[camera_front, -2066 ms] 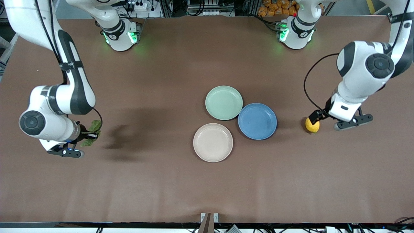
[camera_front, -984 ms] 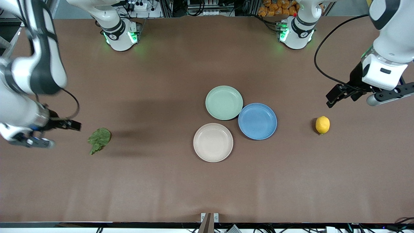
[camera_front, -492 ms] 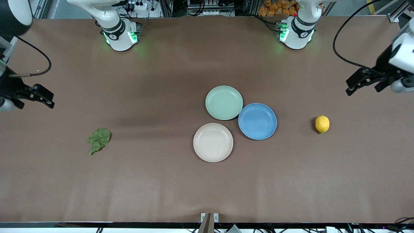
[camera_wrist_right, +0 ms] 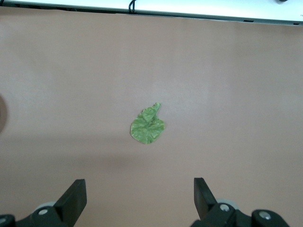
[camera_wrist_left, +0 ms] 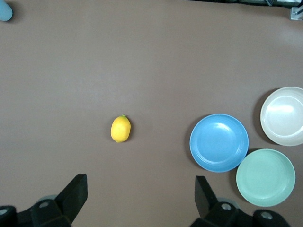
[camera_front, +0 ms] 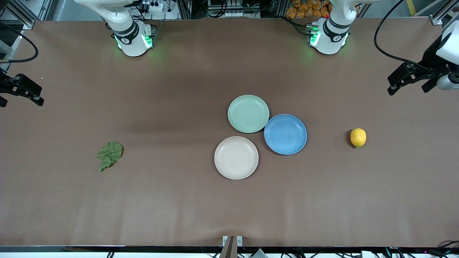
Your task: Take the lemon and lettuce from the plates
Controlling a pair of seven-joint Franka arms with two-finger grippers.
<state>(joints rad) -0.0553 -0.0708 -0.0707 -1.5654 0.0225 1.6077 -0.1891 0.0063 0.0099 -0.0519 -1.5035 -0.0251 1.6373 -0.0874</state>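
Observation:
The yellow lemon (camera_front: 358, 137) (camera_wrist_left: 120, 128) lies on the bare brown table toward the left arm's end, apart from the plates. The green lettuce (camera_front: 109, 155) (camera_wrist_right: 147, 125) lies flat on the table toward the right arm's end. Both plates are empty: the mint green plate (camera_front: 248, 113) (camera_wrist_left: 265, 177) and the beige plate (camera_front: 236, 157) (camera_wrist_left: 284, 116), which is nearer the camera. My left gripper (camera_front: 408, 84) (camera_wrist_left: 141, 194) hangs open and empty high over the table's end, off from the lemon. My right gripper (camera_front: 18, 96) (camera_wrist_right: 139, 196) hangs open and empty high over the other end.
An empty blue plate (camera_front: 285, 134) (camera_wrist_left: 219, 142) sits against the mint and beige plates at mid-table. The two robot bases (camera_front: 132, 36) (camera_front: 328, 34) stand along the table's edge farthest from the camera.
Both arms have lifted and drawn outward toward their ends of the table, grippers open. The lemon and the lettuce stay on the table where the grippers were two seconds ago.

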